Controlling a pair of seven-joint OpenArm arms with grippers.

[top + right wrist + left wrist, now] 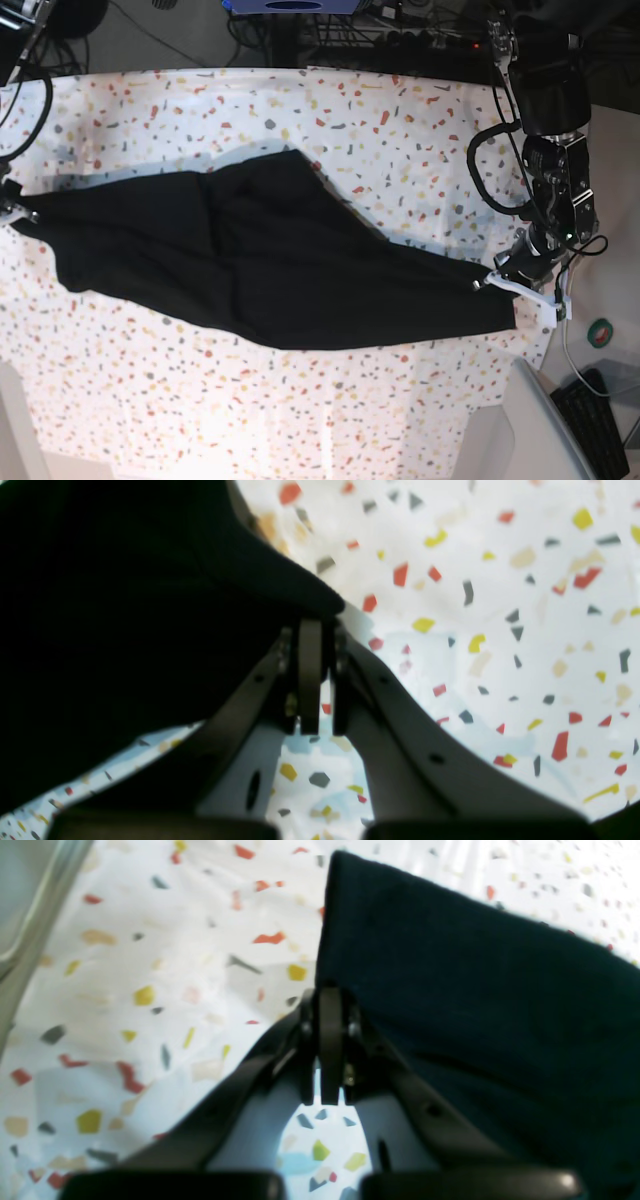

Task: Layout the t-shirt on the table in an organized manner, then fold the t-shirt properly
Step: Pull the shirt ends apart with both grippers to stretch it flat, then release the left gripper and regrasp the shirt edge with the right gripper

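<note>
The black t-shirt point(260, 265) is stretched in a long band across the speckled white table point(400, 130), pulled between my two grippers. In the base view my left gripper point(497, 282) is shut on the shirt's right end and my right gripper point(12, 212) is shut on its left end at the picture's edge. The left wrist view shows the left gripper point(330, 992) pinching a corner of the t-shirt point(475, 1005). The right wrist view shows the right gripper point(312, 625) pinching the t-shirt point(125, 605) at its edge. No print shows.
A grey frame edge point(30, 925) runs along the table's side in the left wrist view. Off the table to the right lie a keyboard point(600, 420) and a green roll point(601, 333). Cables point(400, 40) run behind the far edge.
</note>
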